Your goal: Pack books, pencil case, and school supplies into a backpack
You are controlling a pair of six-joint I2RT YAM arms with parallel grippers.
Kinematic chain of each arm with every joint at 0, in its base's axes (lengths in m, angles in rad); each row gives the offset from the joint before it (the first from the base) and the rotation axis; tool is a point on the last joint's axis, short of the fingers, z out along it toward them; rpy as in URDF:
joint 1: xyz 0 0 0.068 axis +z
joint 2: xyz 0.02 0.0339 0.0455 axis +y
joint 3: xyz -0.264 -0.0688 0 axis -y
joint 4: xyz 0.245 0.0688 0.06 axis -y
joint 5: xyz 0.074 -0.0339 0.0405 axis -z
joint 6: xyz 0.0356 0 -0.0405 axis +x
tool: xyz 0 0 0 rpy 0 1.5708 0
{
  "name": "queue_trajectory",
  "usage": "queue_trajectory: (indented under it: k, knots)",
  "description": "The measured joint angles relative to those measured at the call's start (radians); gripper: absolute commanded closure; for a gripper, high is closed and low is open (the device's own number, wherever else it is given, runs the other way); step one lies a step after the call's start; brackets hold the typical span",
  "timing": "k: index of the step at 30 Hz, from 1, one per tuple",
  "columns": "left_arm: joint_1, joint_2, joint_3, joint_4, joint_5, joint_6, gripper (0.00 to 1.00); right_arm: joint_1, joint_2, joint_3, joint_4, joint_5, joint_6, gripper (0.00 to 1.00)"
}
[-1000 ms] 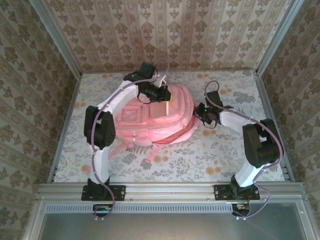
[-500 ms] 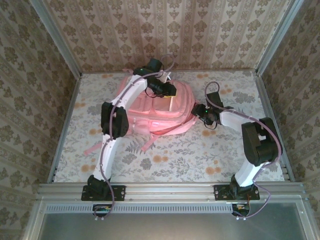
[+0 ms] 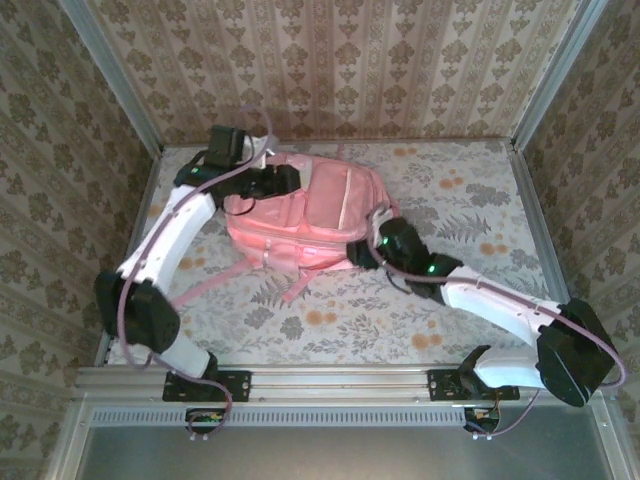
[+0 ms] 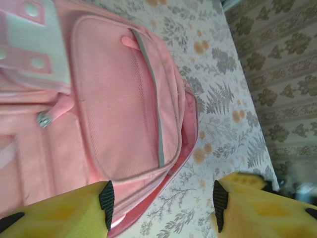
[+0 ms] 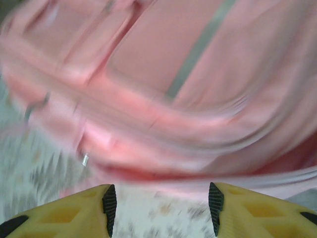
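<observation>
**Both grippers open and empty at the pink backpack**

Backpack [image 3: 310, 215] lies flat on the floral table [image 3: 457, 318], left of centre toward the far side. Front pockets face up, and pink straps [image 3: 215, 284] trail toward the near edge.

Left gripper [image 3: 278, 181] sits over the backpack's far-left part, pointing right. In the left wrist view the left gripper [image 4: 162, 201] has its jaws parted at a medium-wide gap. Black pads [image 4: 106, 197] are clear, with nothing clamped between them. The gap shows the backpack's rounded edge and bare table. One yellow finger overlaps the bag's edge; can't tell if it touches. Same view also shows a white patch [image 4: 34, 44], a grey strip [image 4: 148, 99] on a pocket, and a metal zip pull [image 4: 43, 119].

Right gripper [image 3: 364, 251] is at the backpack's near-right corner, just beside or touching it; can't tell which. The right wrist view is blurred. There the right gripper [image 5: 161, 202] has its jaws parted about the same and grips nothing. The backpack is just ahead of the tips, with a strip of table between.
</observation>
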Motion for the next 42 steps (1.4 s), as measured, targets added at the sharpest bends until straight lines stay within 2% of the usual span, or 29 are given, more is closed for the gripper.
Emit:
queue_trajectory:
  k: [3, 6, 10, 17, 33, 36, 42]
  knots:
    - [0.019, -0.113, -0.116, 0.018, -0.014, -0.014, 0.41, 0.115, 0.047, -0.051, 0.057, -0.06, -0.103, 0.46]
    - [0.031, -0.191, -0.227, 0.034, -0.043, -0.019, 0.39, 0.171, 0.125, -0.071, 0.174, -0.102, -0.154, 0.46]
    - [0.052, -0.257, -0.336, 0.051, -0.081, -0.019, 0.38, 0.174, 0.274, -0.079, 0.315, -0.143, -0.178, 0.47]
    - [0.089, -0.271, -0.391, 0.106, -0.104, -0.023, 0.38, 0.166, 0.487, 0.016, 0.388, -0.183, -0.158, 0.46]
    - [0.111, -0.271, -0.41, 0.17, -0.069, -0.063, 0.37, 0.13, 0.637, 0.156, 0.402, -0.171, -0.097, 0.48]
    - [0.116, -0.271, -0.413, 0.174, -0.061, -0.069, 0.36, 0.129, 0.655, 0.176, 0.396, -0.171, -0.088, 0.53]
    - [0.122, -0.271, -0.415, 0.185, -0.055, -0.073, 0.36, 0.128, 0.702, 0.254, 0.35, -0.171, -0.07, 0.83]
